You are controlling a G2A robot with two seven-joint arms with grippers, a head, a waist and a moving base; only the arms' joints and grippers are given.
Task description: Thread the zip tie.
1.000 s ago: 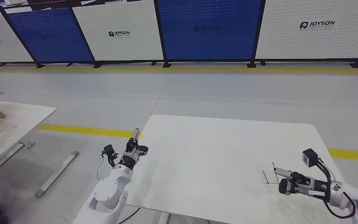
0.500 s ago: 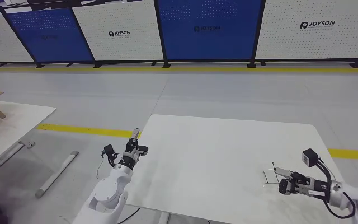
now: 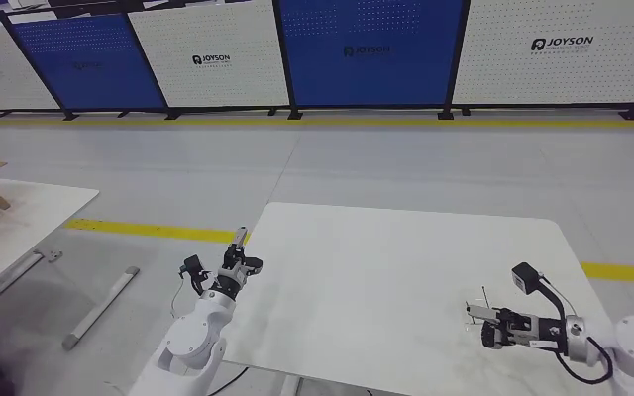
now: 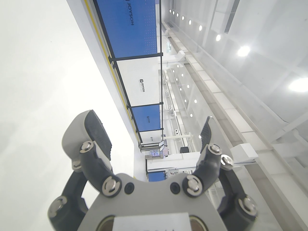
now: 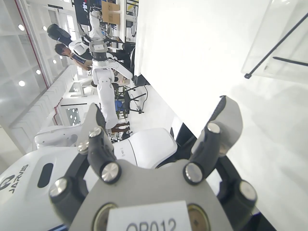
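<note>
A black zip tie [image 5: 272, 49] lies slanted on a clear plastic sheet [image 5: 269, 20] on the white table [image 3: 396, 267], its square head [image 5: 247, 75] poking over the sheet's edge. A second thin black strip [image 5: 290, 61] lies next to it. My right gripper [image 5: 160, 116] is open and holds nothing, a short way from the head. From above, the right gripper [image 3: 475, 317] sits near the front right of the table, beside the zip tie [image 3: 483, 297]. At the table's left edge my left gripper [image 3: 238, 240] is open and holds nothing, jaws wide in its own wrist view [image 4: 151, 128].
The tabletop between the two arms is bare white. The left arm [image 5: 98, 49] stands upright far across the table in the right wrist view. Another white table [image 3: 40, 208] stands off to the left, across a strip of floor.
My right arm has shifted left along the table's front, closer to the zip tie. The left arm has not moved.
</note>
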